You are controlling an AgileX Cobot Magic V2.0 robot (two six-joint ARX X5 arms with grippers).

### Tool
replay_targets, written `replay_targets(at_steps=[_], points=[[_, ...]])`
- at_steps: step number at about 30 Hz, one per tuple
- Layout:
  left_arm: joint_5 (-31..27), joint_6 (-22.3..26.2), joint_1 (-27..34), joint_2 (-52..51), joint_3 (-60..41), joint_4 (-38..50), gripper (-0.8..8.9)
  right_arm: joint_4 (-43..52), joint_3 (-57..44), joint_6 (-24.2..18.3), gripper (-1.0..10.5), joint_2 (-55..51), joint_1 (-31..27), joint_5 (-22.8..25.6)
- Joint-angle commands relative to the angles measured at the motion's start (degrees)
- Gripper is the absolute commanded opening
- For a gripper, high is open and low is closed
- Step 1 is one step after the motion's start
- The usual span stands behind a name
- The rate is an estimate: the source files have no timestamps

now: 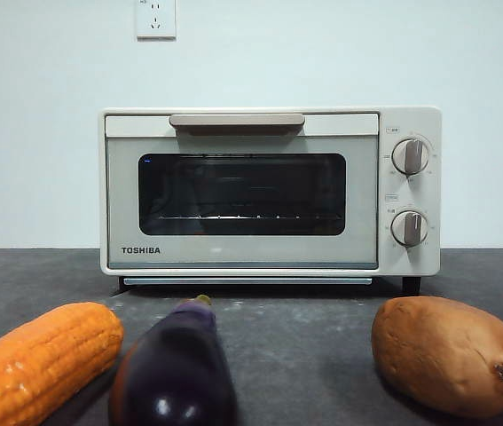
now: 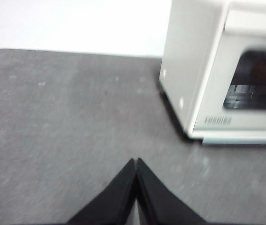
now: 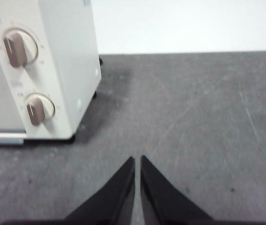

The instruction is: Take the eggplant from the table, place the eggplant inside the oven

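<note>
eggplant (image 1: 176,368) between corn (image 1: 40,359), sweet potato (image 1: 449,353) | oven (image 1: 269,191) door shut

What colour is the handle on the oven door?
The handle is tan, a shade darker than the cream oven. The front view shows it best.

The eggplant (image 1: 176,373) is glossy dark purple, long and slender, with a small yellowish-green stem tip. It lies on the tabletop (image 1: 304,346) lengthwise, its stem end pointing toward the oven (image 1: 269,191) and its rounded blunt end nearest the front camera. The tabletop is dark grey, matte and faintly mottled. The oven is a cream-beige Toshiba toaster oven standing upright on the tabletop behind the eggplant, well apart from it. Its door is closed, with a dark glass window, a tan bar handle along the top and two round knobs stacked at one side. A wire rack shows through the glass.
</note>
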Motion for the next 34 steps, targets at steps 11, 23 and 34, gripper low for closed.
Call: replay_targets(at_steps=[11,23,34], points=[[0.6,-24.3,0.0,-0.1,-0.8,4.7,0.04,8.9,0.3,20.0,0.0,-0.2,0.1,-3.5],[3.2,-23.5,0.0,5.3,12.0,-8.1,0.05,-2.8,11.9,22.8,0.0,1.8,0.1,-4.6],[8.8,-16.5,0.0,22.6,27.3,-14.1,0.05,-15.8,30.5,18.3,0.0,17.1,0.1,-10.8]])
